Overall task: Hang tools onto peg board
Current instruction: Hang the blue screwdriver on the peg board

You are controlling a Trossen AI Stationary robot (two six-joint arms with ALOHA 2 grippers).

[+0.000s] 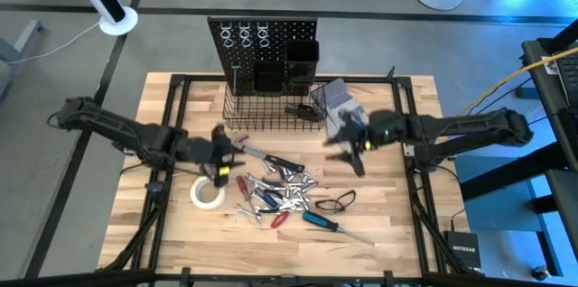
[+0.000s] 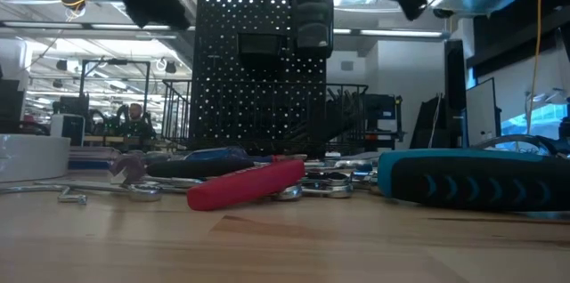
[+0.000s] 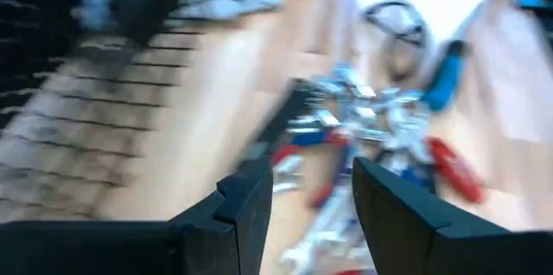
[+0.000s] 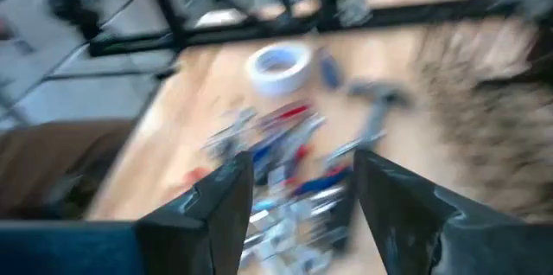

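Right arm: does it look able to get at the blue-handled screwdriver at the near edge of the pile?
Probably yes. The right gripper hangs open above the table, empty, and the blue-handled screwdriver lies apart at the pile's edge with bare wood around it and nothing lying over it.

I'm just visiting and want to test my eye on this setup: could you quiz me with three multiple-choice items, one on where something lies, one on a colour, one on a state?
1. Where does the white tape roll lie?
A. in the wire basket
B. on the table, at the tool pile's left edge
C. on a hook

2. What colour is the peg board?
A. black
B. yellow
C. white

3. How do the left gripper's jaws stand?
A. shut on a wrench
B. clamped on the tape
C. open and empty

Answers: 1 B, it rests on the wood by the tools; 2 A, both overhead and table-level views show black; 3 C, its wrist view shows a clear gap.
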